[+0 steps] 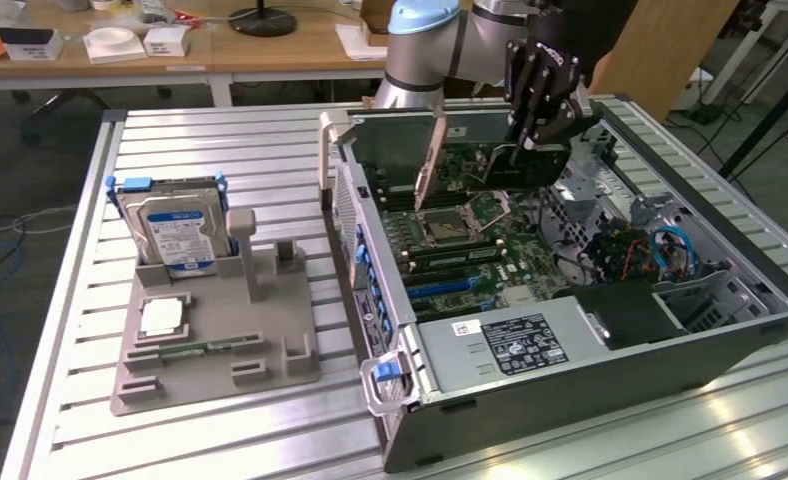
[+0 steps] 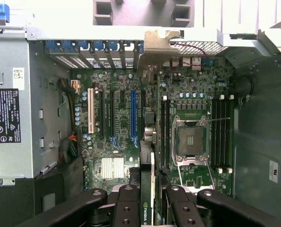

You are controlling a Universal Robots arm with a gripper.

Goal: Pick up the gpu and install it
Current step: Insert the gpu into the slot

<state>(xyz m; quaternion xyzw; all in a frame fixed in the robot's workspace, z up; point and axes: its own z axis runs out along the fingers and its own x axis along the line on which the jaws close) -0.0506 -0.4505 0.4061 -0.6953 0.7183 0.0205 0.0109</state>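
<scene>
Gpu [image 2: 147, 210] in gripper [image 1: 538, 135] over motherboard [image 2: 112, 142]

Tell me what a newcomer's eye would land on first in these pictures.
First comes the open computer case lying on the slatted metal table, with its green motherboard exposed. Next is the black gripper above it, clamped on the gpu, which hangs edge-down over the motherboard. At the exterior view's left, a hard drive with a blue-white label stands upright in a grey holder.
</scene>
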